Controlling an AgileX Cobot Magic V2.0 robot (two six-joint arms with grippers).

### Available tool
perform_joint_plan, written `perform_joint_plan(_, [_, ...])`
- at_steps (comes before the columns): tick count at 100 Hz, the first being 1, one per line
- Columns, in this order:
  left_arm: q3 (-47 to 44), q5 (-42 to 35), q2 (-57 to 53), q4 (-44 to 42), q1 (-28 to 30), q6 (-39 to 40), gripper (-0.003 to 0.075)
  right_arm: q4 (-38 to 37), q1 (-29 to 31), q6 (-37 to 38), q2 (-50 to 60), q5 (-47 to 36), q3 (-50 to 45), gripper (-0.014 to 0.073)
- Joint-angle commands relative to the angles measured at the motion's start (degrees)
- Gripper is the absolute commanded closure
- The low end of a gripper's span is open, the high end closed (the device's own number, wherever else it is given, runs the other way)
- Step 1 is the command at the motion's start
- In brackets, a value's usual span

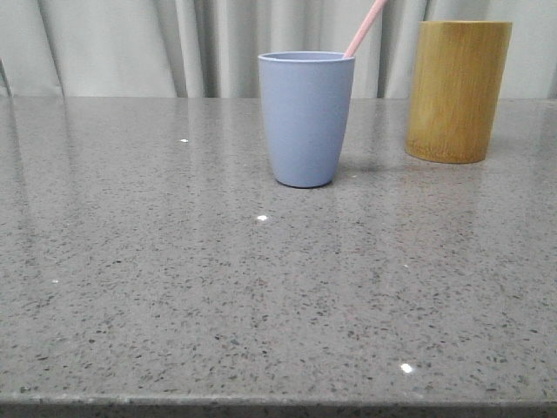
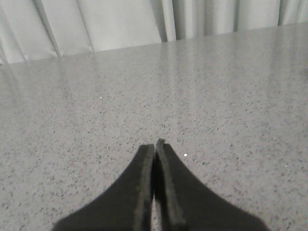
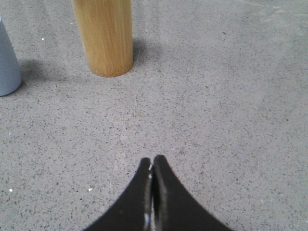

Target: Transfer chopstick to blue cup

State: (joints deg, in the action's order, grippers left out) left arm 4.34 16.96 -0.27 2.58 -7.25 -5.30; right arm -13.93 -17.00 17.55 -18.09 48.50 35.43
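The blue cup (image 1: 305,117) stands upright near the middle of the table, a pale pink chopstick (image 1: 365,28) leaning out of its rim toward the upper right. The cup's lower side also shows at the edge of the right wrist view (image 3: 7,62). Neither gripper appears in the front view. My left gripper (image 2: 155,145) is shut with nothing between its fingers, over bare tabletop. My right gripper (image 3: 152,161) is also shut and empty, well short of the cups.
A taller yellow-brown bamboo cylinder (image 1: 458,91) stands to the right of the blue cup, also seen in the right wrist view (image 3: 103,36). The grey speckled table (image 1: 174,287) stretches toward the front edge. Pale curtains (image 1: 130,43) hang behind.
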Motion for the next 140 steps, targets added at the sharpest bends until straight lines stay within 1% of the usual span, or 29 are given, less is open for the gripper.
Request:
perform_joint_plan(1, [0.4,-6.0,-1.8,-0.4,1.1,0.1,0.0739,-0.9,0.3,-0.1,-0.5,-3.8,1.2,0.0661])
perform_joint_plan(22, [-1.3,-7.9,-1.9,-0.5,4.6,0.1,0.0739,-0.9,0.3,-0.1,-0.5,-3.9,1.2,0.0661])
perform_joint_plan(44, [-5.0,-15.5,-1.9,-0.5,4.6,0.2,0.0739,-0.9,0.3,-0.1,-0.5,-3.8,1.2,0.0661])
perform_joint_plan(140, [-5.0,-15.4,-1.9,-0.6,4.6,0.2,0.0739,-0.9,0.3,-0.1,-0.5,-3.9,1.1,0.0661])
